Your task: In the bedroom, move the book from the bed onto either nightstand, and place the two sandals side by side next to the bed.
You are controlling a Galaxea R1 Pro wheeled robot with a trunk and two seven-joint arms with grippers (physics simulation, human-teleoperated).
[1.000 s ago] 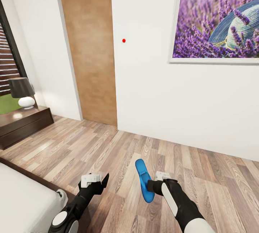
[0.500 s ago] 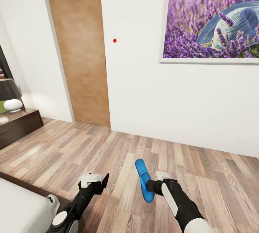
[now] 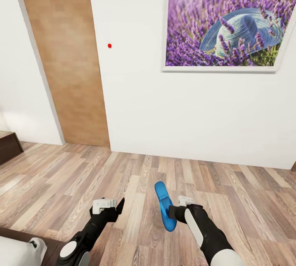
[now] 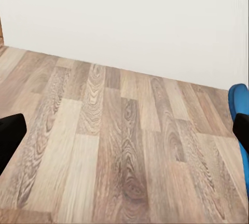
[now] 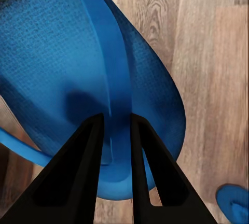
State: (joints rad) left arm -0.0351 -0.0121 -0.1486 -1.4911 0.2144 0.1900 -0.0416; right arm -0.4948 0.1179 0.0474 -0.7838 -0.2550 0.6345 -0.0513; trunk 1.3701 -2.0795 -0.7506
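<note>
One bright blue sandal [image 3: 164,204] hangs on edge above the wood-plank floor, with my right gripper [image 3: 173,212] shut on it. In the right wrist view the two black fingers [image 5: 83,172] pinch the sandal [image 5: 62,63] at its sole and strap. A small piece of blue [image 5: 234,201] lies on the floor beyond it; I cannot tell what it is. My left gripper [image 3: 112,205] is open and holds nothing, and its wrist view catches the sandal's edge [image 4: 238,99]. A corner of the bed [image 3: 16,253] shows at the lower left. The book is out of view.
A white wall [image 3: 185,114] with a framed lavender picture [image 3: 224,21] stands ahead, with a tan wooden door [image 3: 65,60] to its left. A dark brown nightstand corner [image 3: 8,147] sits at the far left. Plank floor [image 3: 144,175] lies between me and the wall.
The whole head view has swung to the right, so the camera moved. The lamp and window have left the picture. Both arms and the held sandal keep their places in the picture.
</note>
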